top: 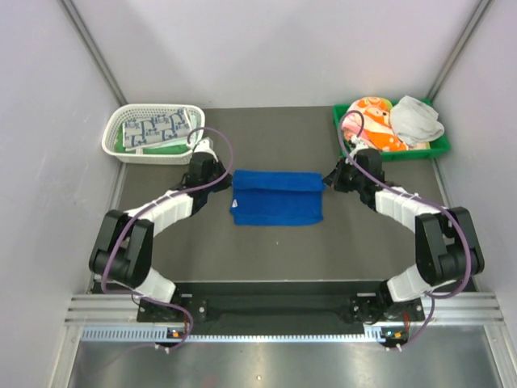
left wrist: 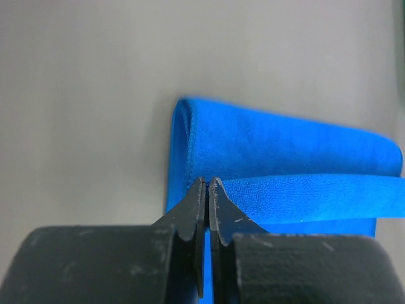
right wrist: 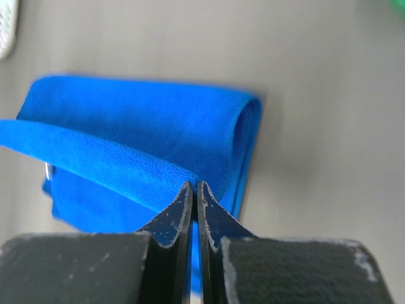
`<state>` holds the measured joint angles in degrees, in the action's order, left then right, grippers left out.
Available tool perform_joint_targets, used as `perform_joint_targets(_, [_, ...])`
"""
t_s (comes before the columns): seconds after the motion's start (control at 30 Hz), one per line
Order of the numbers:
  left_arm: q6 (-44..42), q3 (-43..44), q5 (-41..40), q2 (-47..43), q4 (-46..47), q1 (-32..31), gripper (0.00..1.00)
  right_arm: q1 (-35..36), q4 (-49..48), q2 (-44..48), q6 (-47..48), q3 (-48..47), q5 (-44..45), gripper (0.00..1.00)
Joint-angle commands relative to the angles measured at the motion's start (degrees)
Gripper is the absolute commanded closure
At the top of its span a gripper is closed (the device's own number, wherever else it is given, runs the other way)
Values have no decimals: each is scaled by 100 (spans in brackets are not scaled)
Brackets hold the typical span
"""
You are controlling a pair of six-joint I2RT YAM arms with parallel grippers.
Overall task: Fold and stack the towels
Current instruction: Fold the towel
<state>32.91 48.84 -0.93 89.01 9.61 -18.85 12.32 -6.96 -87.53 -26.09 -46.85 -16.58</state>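
A royal blue towel lies partly folded on the dark table between the two arms. My left gripper is shut on the top layer at the towel's left end. In the left wrist view that layer stretches taut to the right from the gripper, above the folded part. My right gripper is shut on the same layer at the right end. In the right wrist view the lifted edge runs left from the gripper. Both held ends hang slightly above the table.
A white mesh basket at the back left holds a white towel with grey-blue squares. A green tray at the back right holds an orange-pink print towel and a pale grey one. Walls close in both sides.
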Motion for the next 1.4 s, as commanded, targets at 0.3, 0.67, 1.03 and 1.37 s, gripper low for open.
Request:
perform_joint_targets(0.3, [137,-1447,-57,-1272,340,-259,100,456,-482,1159,-195,1336,392,100])
perform_joint_targets(0.67, [85,-1799,330,-1552,183,-312,59,491,-307,1597,-195,1679,427,63])
perform_joint_targets(1.03, [93,-842,-188,-1792,-1117,-408,67,1061,677,2100,-265,1040,1182,57])
perform_joint_targets(1.37, [339,-444,-839,-473,-1822,-848,77,1510,838,1230,-327,985,1808,60])
